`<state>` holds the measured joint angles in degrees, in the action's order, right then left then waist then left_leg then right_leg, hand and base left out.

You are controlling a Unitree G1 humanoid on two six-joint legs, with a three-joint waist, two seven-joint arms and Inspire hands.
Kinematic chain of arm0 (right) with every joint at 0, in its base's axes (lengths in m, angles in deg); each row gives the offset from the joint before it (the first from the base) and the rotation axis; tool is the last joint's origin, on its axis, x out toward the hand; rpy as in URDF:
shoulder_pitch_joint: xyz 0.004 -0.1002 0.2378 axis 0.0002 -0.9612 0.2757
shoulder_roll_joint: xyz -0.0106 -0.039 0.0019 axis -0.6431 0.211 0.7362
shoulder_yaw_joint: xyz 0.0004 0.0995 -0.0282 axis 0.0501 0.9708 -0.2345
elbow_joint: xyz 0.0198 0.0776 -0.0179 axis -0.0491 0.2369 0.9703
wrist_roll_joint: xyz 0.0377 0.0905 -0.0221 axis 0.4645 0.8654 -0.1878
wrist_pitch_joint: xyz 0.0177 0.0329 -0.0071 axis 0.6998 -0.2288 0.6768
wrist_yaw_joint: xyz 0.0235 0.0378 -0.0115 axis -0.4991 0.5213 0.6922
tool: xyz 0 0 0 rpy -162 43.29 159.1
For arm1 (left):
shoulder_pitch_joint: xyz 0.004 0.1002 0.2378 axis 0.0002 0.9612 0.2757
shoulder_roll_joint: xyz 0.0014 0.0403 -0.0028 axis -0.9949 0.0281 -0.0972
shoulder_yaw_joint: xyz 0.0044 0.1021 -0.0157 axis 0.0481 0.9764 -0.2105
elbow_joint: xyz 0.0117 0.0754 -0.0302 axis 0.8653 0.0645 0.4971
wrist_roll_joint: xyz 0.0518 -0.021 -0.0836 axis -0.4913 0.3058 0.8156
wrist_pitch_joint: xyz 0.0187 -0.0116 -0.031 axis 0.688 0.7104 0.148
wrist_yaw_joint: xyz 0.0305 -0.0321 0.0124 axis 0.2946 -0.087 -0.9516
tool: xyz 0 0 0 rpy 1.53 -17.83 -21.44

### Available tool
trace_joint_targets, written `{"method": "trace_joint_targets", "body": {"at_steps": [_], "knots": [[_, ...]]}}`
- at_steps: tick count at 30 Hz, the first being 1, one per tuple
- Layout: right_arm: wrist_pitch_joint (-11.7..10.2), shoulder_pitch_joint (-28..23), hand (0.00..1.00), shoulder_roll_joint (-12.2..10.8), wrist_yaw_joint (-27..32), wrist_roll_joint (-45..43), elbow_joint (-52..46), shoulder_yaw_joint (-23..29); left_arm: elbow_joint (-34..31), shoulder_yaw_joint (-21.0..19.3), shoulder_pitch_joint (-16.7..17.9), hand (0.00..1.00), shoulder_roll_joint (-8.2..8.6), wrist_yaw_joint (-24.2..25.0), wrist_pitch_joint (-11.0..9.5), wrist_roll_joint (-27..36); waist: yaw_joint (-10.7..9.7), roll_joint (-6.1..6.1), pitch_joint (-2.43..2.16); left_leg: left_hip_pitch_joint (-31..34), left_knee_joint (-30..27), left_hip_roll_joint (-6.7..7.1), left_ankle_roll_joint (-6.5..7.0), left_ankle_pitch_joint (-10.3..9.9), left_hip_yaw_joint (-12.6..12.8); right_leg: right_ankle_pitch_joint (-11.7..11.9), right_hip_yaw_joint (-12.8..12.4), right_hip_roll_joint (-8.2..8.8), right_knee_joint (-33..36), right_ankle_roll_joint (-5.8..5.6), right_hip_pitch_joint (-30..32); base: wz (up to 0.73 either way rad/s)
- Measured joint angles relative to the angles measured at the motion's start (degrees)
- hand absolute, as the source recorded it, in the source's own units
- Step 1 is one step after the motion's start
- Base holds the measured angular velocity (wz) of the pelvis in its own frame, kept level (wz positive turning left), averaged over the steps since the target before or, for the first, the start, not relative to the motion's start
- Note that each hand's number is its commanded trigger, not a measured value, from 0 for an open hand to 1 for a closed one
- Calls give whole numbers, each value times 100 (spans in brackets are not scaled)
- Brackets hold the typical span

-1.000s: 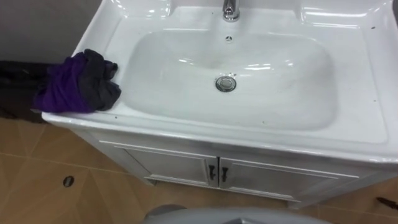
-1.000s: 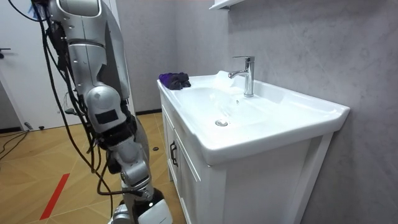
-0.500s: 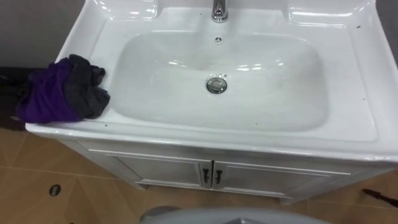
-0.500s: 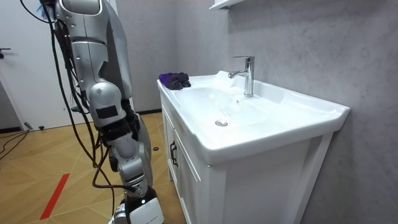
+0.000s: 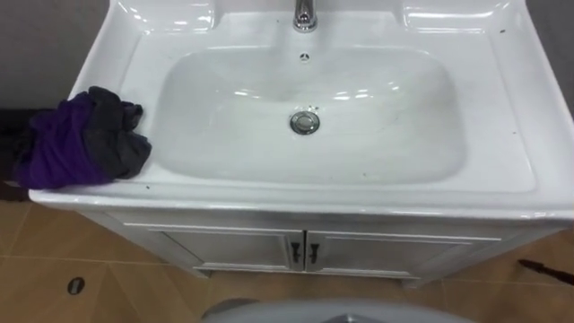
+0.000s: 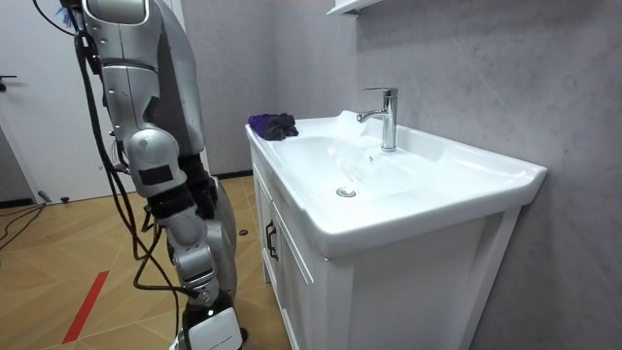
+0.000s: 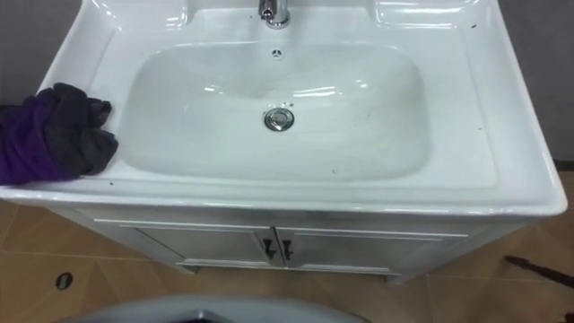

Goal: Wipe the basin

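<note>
A white basin (image 5: 507, 126) on a white cabinet lies right below me, with a metal drain (image 5: 305, 123) in the middle of its bowl and a few small dark specks on the bowl's near slope. A crumpled purple and dark grey cloth (image 5: 79, 136) rests on the rim's front left corner, and nothing touches it. In the room view I stand facing the cabinet's front, on the room view's left. My right hand (image 6: 209, 321) hangs low by my side, well away from the basin (image 6: 428, 185) and the cloth (image 6: 272, 123).
A chrome tap (image 6: 386, 117) stands at the middle of the basin's back rim. Two cabinet doors with dark handles (image 5: 300, 253) are under the front edge. A round floor drain (image 5: 75, 285) sits in the wooden floor at the left. Grey walls close the back and left.
The eye view has shifted, so the basin now sits more centred and square. In the room view my right arm has swung back toward the left. The cloth has stayed put.
</note>
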<state>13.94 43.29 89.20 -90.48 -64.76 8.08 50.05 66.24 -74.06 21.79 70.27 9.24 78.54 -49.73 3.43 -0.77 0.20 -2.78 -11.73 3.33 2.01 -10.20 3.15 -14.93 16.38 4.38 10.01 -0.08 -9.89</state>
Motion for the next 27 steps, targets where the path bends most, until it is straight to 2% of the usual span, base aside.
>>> {"method": "trace_joint_targets", "body": {"at_steps": [3, 7, 19, 27], "knots": [[3, 105, 0, 0, -4, -6, 23, -4, 47, 16, -33, 0, -2, 131, 18, -171, 16, 4, 2, -20, -6, -55, 16, -12, 136, -4, -96, 10, 75, -9, 50, -16], [-4, 260, 0, -24, -3, 48, 24, -5, 219, 21, -187, 0, -2, 290, 96, -167, 10, 8, 4, 6, -18, -57, 44, -29, 165, 21, -181, 5, 77, -39, 77, -9], [-71, 323, 0, -47, -1, 34, 17, -50, 269, 18, -570, 0, -9, 357, 59, -160, -20, -43, -3, 94, -121, -28, 181, -133, 301, 81, -205, 72, 70, -148, 147, -3], [-60, 316, 0, -32, 0, -7, -42, -40, 306, 277, -708, 0, -9, 951, 23, -124, -123, -7, 1, 150, -197, -9, 277, -223, 317, 149, -223, 74, 191, -224, 199, 0]]}}
